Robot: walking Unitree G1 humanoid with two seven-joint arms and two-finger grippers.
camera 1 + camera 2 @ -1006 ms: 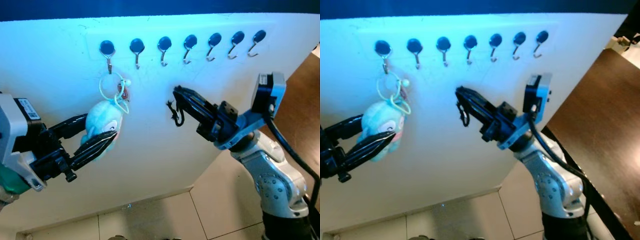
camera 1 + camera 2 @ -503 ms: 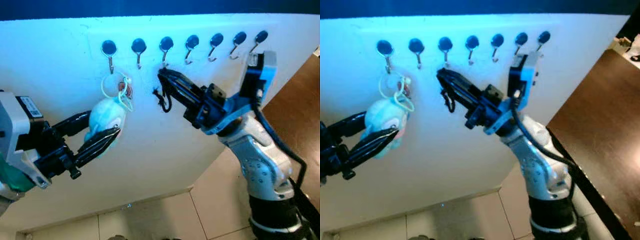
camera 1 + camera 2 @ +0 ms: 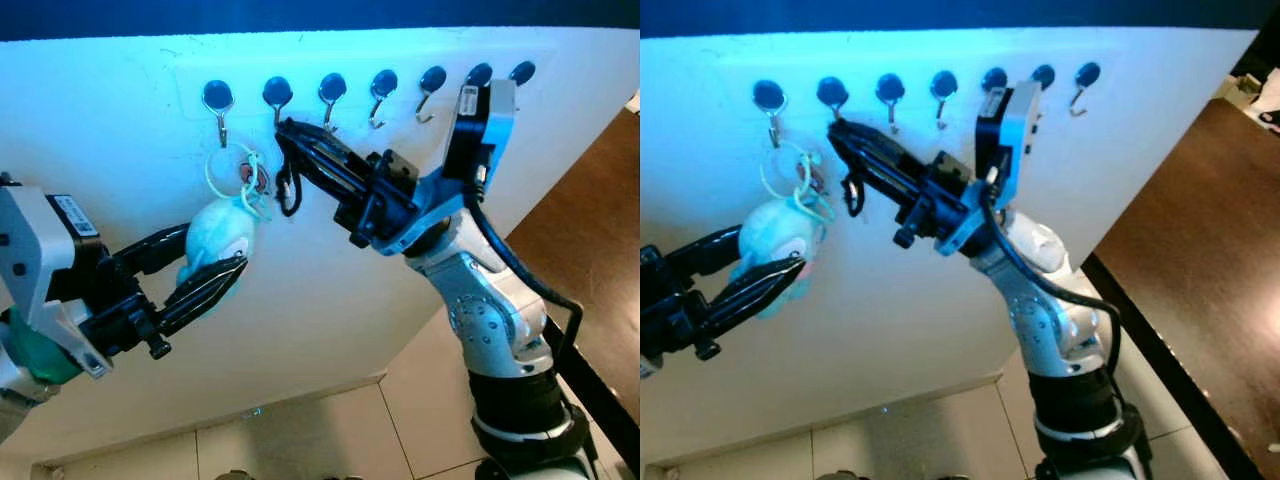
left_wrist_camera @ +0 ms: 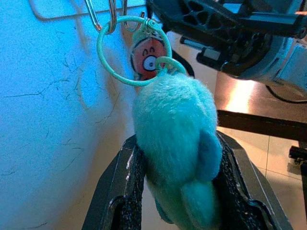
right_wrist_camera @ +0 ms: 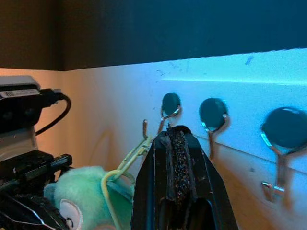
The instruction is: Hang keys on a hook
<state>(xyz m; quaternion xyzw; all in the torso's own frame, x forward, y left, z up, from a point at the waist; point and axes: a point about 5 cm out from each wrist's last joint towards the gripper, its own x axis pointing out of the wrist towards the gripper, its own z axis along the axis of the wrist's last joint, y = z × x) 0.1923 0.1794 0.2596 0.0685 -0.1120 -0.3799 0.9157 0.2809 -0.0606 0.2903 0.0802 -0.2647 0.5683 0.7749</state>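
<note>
The keys are a small black looped bunch [image 3: 289,192] hanging from the tip of my right gripper [image 3: 283,130], whose two long black fingers are pressed together on it. The tip is high against the white wall panel [image 3: 120,130], just below the second round black-capped metal hook [image 3: 275,97] from the left in a row of seven; whether the loop touches that hook cannot be determined. On the first hook [image 3: 217,101], immediately to the left, a pale green ring [image 4: 129,52] hangs with a small round orange face charm [image 4: 149,54] and a fluffy turquoise plush toy [image 3: 218,236] below it. My left gripper [image 3: 215,262] grasps this plush toy, one finger on each side of its body, as seen in the left wrist view. My silver right arm [image 3: 490,310] reaches up from the lower right across the panel. Pale floor tiles [image 3: 400,410] lie beneath the panel, and a dark brown wood table top lies on the far right.
</note>
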